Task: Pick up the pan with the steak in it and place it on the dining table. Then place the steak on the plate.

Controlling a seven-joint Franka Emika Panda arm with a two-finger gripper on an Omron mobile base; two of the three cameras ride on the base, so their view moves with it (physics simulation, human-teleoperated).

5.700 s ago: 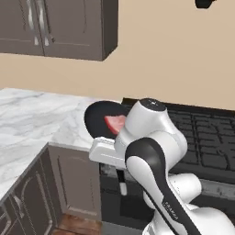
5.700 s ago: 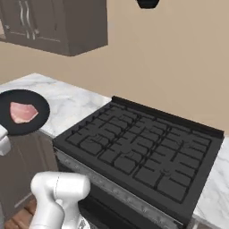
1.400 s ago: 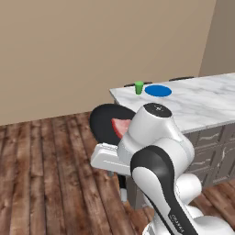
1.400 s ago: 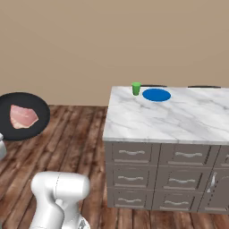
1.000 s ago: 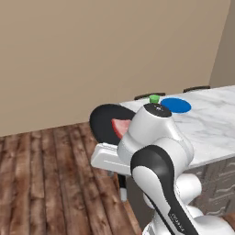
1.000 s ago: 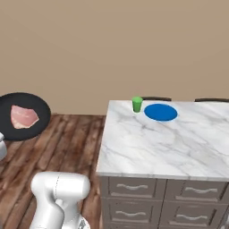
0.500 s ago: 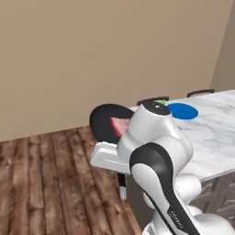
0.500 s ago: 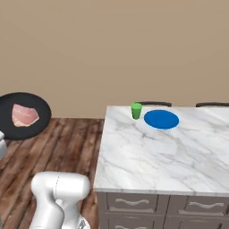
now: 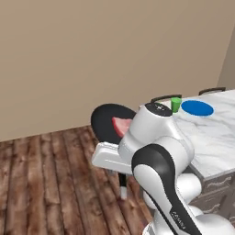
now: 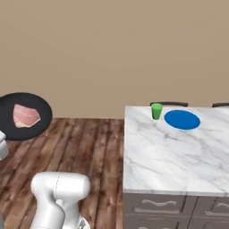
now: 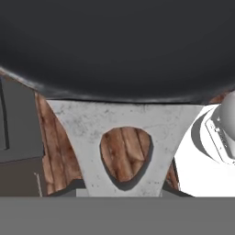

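Pan [image 10: 22, 117] aloft over wood floor with steak [image 10: 26, 116] inside, fingers clamped on its handle [image 11: 124, 137], plate [image 10: 181, 120] bare

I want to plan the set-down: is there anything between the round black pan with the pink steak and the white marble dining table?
Nothing visible blocks it. The round black pan hangs over wood floor, left of the white marble dining table. A small green cup and flat blue plate sit at the table's far edge.
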